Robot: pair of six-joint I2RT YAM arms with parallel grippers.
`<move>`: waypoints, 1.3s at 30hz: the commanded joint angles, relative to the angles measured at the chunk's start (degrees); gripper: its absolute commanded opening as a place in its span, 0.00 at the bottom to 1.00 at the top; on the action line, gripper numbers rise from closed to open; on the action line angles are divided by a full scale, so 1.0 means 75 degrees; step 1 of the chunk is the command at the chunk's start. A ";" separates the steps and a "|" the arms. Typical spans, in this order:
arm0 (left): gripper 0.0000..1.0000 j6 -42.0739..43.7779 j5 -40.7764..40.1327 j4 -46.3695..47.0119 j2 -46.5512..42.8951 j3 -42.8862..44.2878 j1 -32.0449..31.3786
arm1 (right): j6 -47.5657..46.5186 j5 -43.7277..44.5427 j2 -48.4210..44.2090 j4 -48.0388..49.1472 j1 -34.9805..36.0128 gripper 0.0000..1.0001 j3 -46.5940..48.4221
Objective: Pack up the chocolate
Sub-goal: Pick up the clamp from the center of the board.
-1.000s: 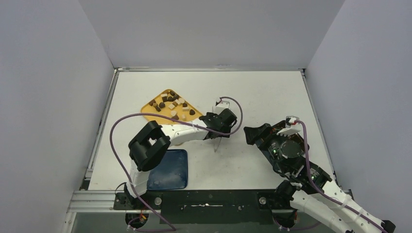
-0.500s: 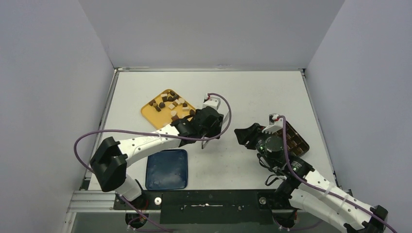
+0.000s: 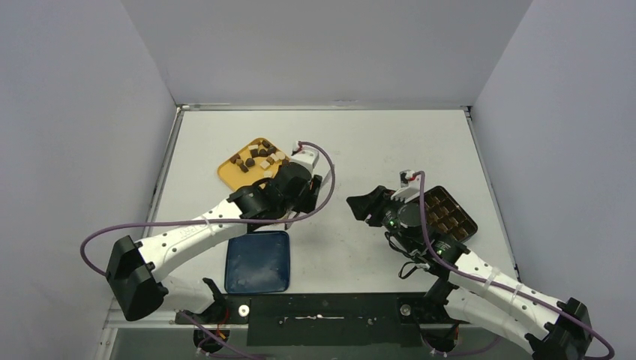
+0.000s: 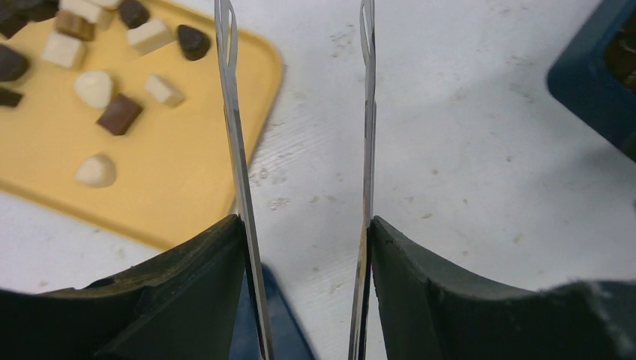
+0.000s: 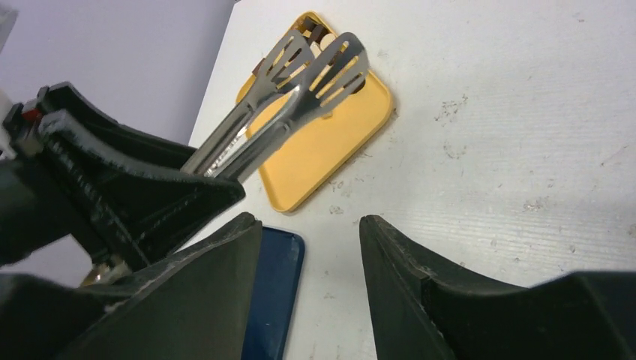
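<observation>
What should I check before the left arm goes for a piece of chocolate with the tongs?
1. Grip on tongs: ok; both blades sit between the fingers of the left hand.
2. Tongs lined up on chocolate: not ok; the pieces lie left of the blades in the left wrist view.
3. Chocolate on yellow tray: ok; many loose pieces.
4. Right hand free: ok; open, nothing between its fingers.
5. Free cells in compartment box: cannot tell; it is partly hidden in the top view.
</observation>
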 commanded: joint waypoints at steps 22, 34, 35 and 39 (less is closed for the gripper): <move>0.54 0.0222 0.0383 -0.1395 0.0189 0.0039 0.2928 | -0.0332 0.0103 -0.0741 -0.0775 0.0008 1.00 0.0036; 0.47 0.0124 0.1004 -0.1026 0.0743 0.0199 0.2805 | -0.0404 0.0048 -0.0770 -0.0720 0.0002 1.00 0.0044; 0.47 0.0125 0.0985 -0.1016 0.0814 0.0236 0.2790 | -0.0420 0.0045 -0.0779 -0.0727 0.0002 1.00 0.0035; 0.47 0.0127 0.0977 -0.0991 0.1128 0.0399 0.2733 | -0.0453 0.0090 -0.0826 -0.0765 0.0004 1.00 0.0046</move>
